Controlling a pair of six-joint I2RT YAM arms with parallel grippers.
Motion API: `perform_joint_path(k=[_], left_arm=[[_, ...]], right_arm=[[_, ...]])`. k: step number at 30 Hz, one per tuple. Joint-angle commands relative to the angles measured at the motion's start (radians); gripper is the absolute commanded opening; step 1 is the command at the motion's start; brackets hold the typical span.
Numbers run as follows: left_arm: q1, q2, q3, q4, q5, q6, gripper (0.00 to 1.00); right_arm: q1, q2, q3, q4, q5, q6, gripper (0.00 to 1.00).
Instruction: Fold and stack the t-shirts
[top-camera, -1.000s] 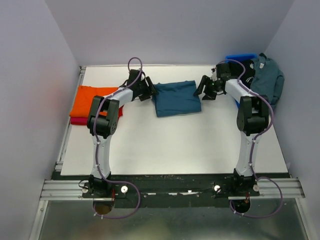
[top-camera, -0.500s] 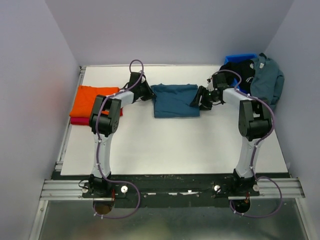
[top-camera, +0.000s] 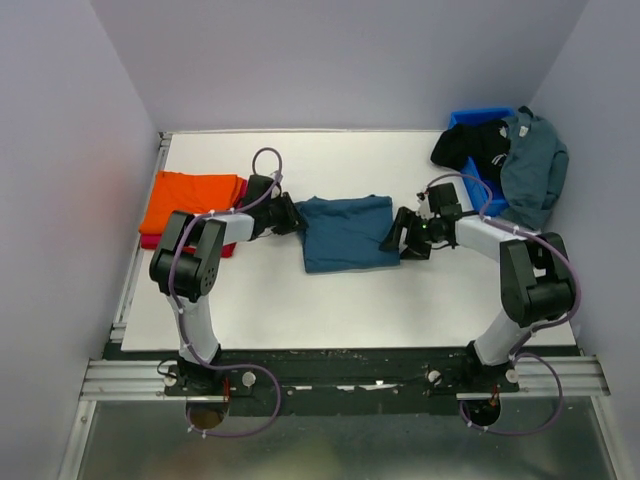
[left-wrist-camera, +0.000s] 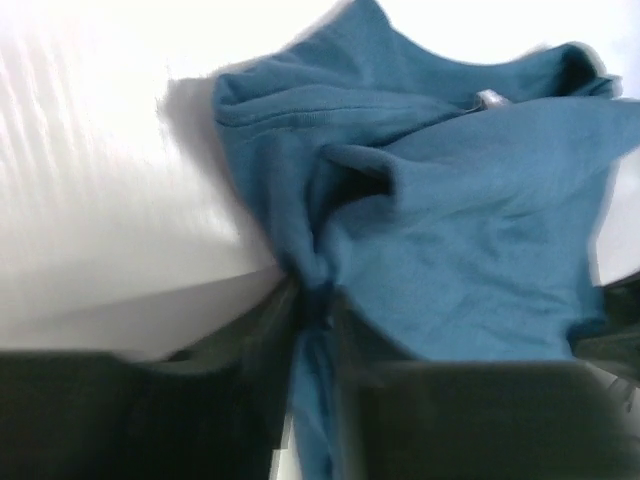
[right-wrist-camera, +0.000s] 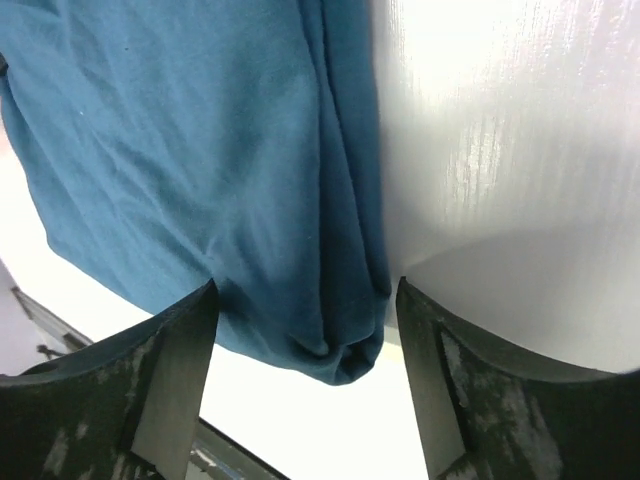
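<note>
The folded dark teal t-shirt (top-camera: 345, 232) lies mid-table, slightly skewed. My left gripper (top-camera: 293, 217) is shut on its left edge; in the left wrist view the cloth (left-wrist-camera: 450, 200) bunches into a pinch between the closed fingers (left-wrist-camera: 318, 300). My right gripper (top-camera: 396, 238) is at the shirt's right edge and stands open. In the right wrist view the shirt's folded corner (right-wrist-camera: 200, 150) hangs between the spread fingers (right-wrist-camera: 305, 290) without touching them. At the left edge, an orange t-shirt (top-camera: 190, 198) is stacked on a crimson one (top-camera: 152, 242).
A blue bin (top-camera: 478, 119) stands at the back right corner. A black t-shirt (top-camera: 470, 146) and a grey-blue one (top-camera: 532, 165) are draped over it. White table (top-camera: 330, 300) spreads in front of the teal shirt.
The left gripper closed on the teal shirt's left edge. Both arms moved toward the near side, and the shirt slid that way with them. The right gripper now straddles the right edge.
</note>
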Motion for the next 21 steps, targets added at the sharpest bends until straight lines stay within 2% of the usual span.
perform_joint_path(k=[1,2,3,6,13,17,21], left_arm=[[-0.007,-0.078,-0.053,-0.050,-0.043,0.077,0.58],[-0.007,-0.083,-0.036,-0.079,-0.076,0.089,0.70],[-0.007,-0.089,-0.017,-0.104,-0.097,0.096,0.76],[-0.004,-0.089,0.041,-0.142,-0.128,0.102,0.84],[-0.005,-0.009,0.139,-0.159,-0.162,0.068,0.85],[-0.007,0.028,0.138,-0.089,-0.173,0.042,0.84],[-0.007,0.091,0.204,-0.125,-0.163,0.047,0.82]], right_arm=[[0.005,-0.036,0.010,0.002,0.087,-0.012,0.82],[0.005,-0.024,0.040,-0.016,0.092,-0.021,0.82],[0.005,-0.009,0.071,-0.028,0.099,-0.027,0.82],[0.004,0.016,0.140,-0.033,0.133,-0.026,0.83],[-0.007,0.094,0.294,-0.032,0.159,-0.050,0.82],[-0.006,0.203,0.393,-0.055,0.181,-0.052,0.75],[-0.006,0.297,0.505,-0.110,0.211,-0.063,0.72]])
